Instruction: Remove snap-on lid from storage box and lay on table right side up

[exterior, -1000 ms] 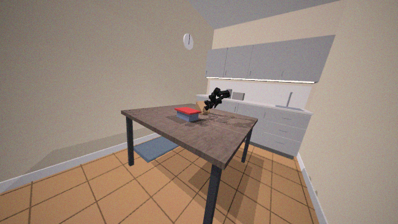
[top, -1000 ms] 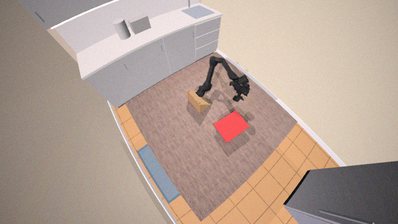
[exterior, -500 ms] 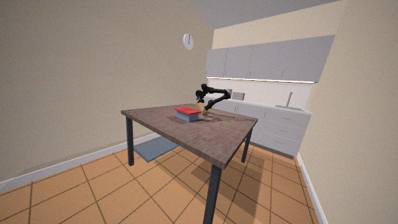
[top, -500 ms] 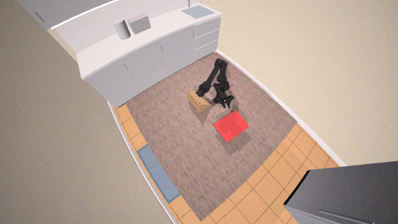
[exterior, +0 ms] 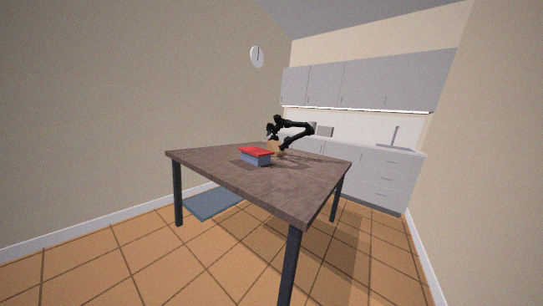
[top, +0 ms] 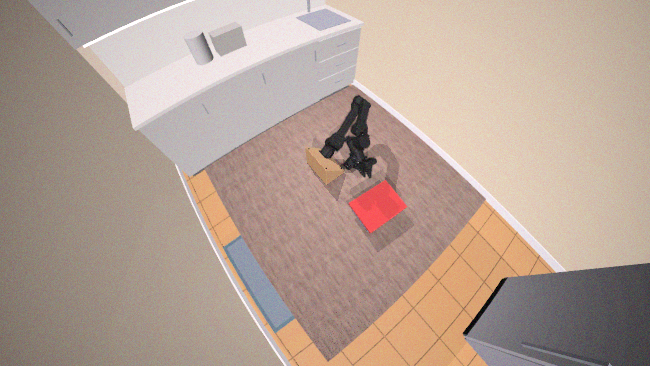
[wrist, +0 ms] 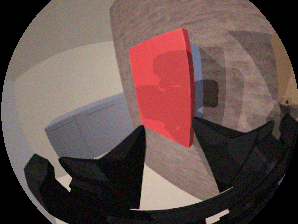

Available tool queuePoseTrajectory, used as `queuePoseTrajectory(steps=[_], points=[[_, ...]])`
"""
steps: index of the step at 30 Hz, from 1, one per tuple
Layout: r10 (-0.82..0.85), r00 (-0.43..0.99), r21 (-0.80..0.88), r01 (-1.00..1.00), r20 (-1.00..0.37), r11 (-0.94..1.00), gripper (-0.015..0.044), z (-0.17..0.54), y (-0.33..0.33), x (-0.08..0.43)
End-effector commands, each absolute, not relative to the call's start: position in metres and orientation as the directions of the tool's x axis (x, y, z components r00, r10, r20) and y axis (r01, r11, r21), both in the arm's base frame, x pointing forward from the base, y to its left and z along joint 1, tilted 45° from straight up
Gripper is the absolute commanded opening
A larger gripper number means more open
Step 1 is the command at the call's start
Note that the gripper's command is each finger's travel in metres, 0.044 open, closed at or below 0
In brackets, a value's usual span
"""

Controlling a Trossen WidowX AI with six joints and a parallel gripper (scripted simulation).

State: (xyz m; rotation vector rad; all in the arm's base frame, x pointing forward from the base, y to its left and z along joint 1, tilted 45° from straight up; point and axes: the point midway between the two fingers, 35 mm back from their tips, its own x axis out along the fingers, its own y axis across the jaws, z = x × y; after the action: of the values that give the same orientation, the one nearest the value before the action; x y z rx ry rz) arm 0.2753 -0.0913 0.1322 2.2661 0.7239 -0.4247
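The red lid (top: 377,206) (exterior: 256,150) (wrist: 161,90) lies flat and level on top of the blue-grey storage box (exterior: 256,159) (wrist: 198,75). The box stands on the table (top: 280,200) (exterior: 276,188) (wrist: 155,20). In the top view the lid hides the box. My gripper (top: 371,168) (exterior: 271,135) (wrist: 169,125) is partly open with nothing between its fingers. It hangs above the table on the arm-base side of the box, apart from the lid. In the wrist view the lid shows beyond the fingertips, with a shadow across it.
A tan wooden block (top: 320,164) (exterior: 274,147) (wrist: 288,75) with slanted sides stands at the arm's base, to the left of the gripper in the top view. The table's edge (exterior: 238,189) runs beyond the box. Kitchen counters (top: 280,50) stand behind the arm.
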Motion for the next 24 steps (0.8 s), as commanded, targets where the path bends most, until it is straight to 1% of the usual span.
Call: queuePoseTrajectory(steps=[1,5,24], points=[[0.382,0.78,0.512,0.617,-0.496,-0.597,0.0235,0.112,-0.075,0.276],[0.382,0.783,0.513,0.614,-0.491,-0.6,0.0235,0.09,-0.05,0.275],[0.383,0.78,0.515,0.618,-0.495,-0.594,0.0235,0.078,-0.043,0.294]])
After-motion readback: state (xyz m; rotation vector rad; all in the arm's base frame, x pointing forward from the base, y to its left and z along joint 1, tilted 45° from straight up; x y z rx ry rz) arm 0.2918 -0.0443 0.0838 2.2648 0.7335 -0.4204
